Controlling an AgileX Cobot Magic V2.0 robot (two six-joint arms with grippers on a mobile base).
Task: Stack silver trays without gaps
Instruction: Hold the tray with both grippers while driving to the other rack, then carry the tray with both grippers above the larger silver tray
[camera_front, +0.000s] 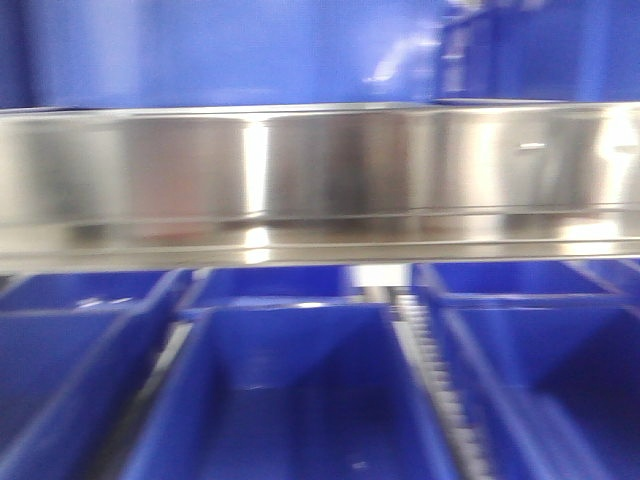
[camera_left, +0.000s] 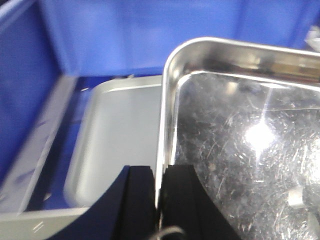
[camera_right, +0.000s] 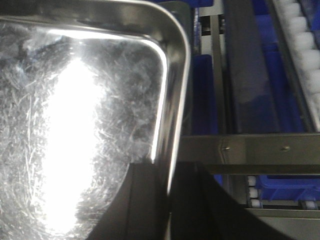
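Left gripper (camera_left: 160, 200) clamped on tray (camera_left: 240, 135) rim, one finger on each side; right gripper (camera_right: 167, 205) grips its other rim likewise. Tray held up beside second tray (camera_left: 120, 135), which lies in bin (camera_left: 100, 40). Stack not yet made: lowering and flush nesting are left.

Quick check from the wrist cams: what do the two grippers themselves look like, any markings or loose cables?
Left gripper: two matte black jaws, flat-tipped and flaring wider toward the base, with no markings. A thin grey wire loop shows between them at the bottom edge. Right gripper: similar dark wedge-shaped jaws, in shadow, with no markings or cables visible. The arms are out of view.
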